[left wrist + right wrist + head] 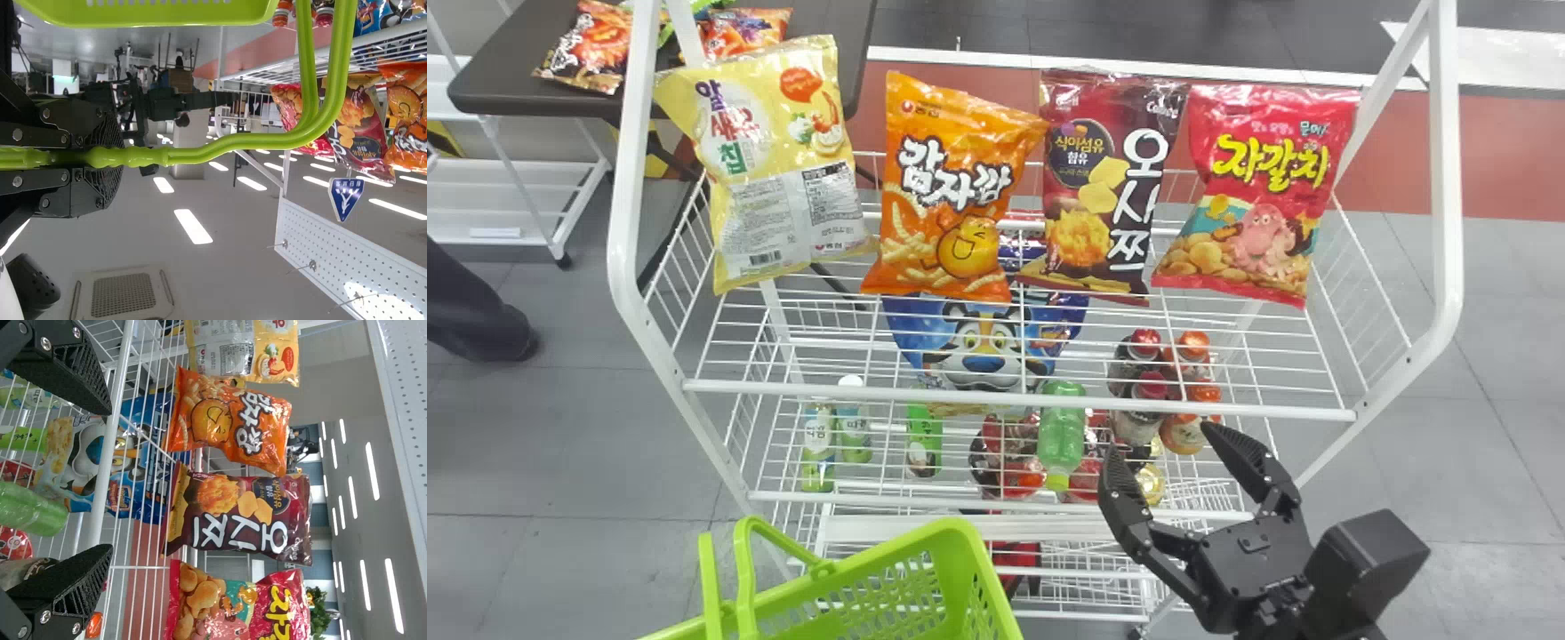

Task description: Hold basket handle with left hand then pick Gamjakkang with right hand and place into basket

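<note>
My right gripper point(1160, 444) stands open at the rack's front right, below the top shelf's front rail, with nothing between its fingers. The orange Gamjakkang bag point(960, 191) stands upright on the top shelf, second from the left, farther back than the gripper. In the right wrist view the same Gamjakkang point(230, 420) lies beyond the open right gripper point(100, 480). The green basket point(907, 578) is at the bottom, before the rack. In the left wrist view my left gripper point(110, 158) is shut on the green basket handle point(253, 141).
Beside the Gamjakkang stand a yellow chip bag point(774, 164) on its left and a dark red bag point(1103, 182) on its right, then a pink-red bag point(1258, 191). The white top shelf's front rail point(1014, 400) crosses before them. Bottles point(1061, 431) stand on the lower shelf.
</note>
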Action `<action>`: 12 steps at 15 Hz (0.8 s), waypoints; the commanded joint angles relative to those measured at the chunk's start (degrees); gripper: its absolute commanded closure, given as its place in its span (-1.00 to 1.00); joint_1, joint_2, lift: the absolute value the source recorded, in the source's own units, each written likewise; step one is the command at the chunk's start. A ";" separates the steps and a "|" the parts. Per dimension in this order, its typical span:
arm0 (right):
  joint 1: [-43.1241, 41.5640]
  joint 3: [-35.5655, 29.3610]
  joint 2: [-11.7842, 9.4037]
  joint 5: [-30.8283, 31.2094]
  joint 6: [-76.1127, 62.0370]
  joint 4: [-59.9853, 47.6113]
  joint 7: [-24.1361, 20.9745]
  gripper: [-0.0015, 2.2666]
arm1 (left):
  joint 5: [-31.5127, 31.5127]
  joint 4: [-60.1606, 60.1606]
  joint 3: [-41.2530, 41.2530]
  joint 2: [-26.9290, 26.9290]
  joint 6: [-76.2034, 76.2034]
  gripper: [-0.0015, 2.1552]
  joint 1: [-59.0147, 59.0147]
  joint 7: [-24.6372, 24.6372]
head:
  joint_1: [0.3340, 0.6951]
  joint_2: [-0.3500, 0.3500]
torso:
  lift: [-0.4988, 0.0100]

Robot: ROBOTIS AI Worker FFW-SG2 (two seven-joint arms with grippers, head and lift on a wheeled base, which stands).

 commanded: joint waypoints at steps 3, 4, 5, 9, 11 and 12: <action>0.01 0.00 0.03 -0.09 -0.11 0.10 -0.02 -0.92 | 0.09 0.19 0.01 0.00 0.07 0.99 0.00 0.00 | 1.00 -0.15 | 0.89; 0.10 0.00 -0.06 -0.09 -0.11 0.10 -0.02 -0.92 | 0.00 0.19 -0.08 0.00 0.07 0.99 0.00 0.00 | 1.00 -0.15 | 0.89; 0.10 0.00 0.03 -0.09 -0.11 0.10 -0.02 -0.92 | 0.09 0.19 0.01 0.00 0.07 0.99 0.00 0.00 | 1.00 -0.15 | 0.89; 0.01 0.09 0.29 -0.09 0.07 0.19 -0.11 -0.92 | 0.09 0.46 -0.08 0.00 0.07 0.99 0.00 0.00 | 1.00 -0.15 | 0.89; -1.05 0.62 0.65 0.00 0.77 0.19 -0.11 -0.92 | 0.00 0.46 -0.08 0.00 0.07 0.99 0.00 0.00 | 1.00 -0.15 | 0.89; -2.10 1.50 0.65 -0.09 1.82 0.10 -0.20 -0.92 | 0.00 0.37 -0.17 0.00 0.07 0.99 0.00 0.00 | 1.00 -0.15 | 0.89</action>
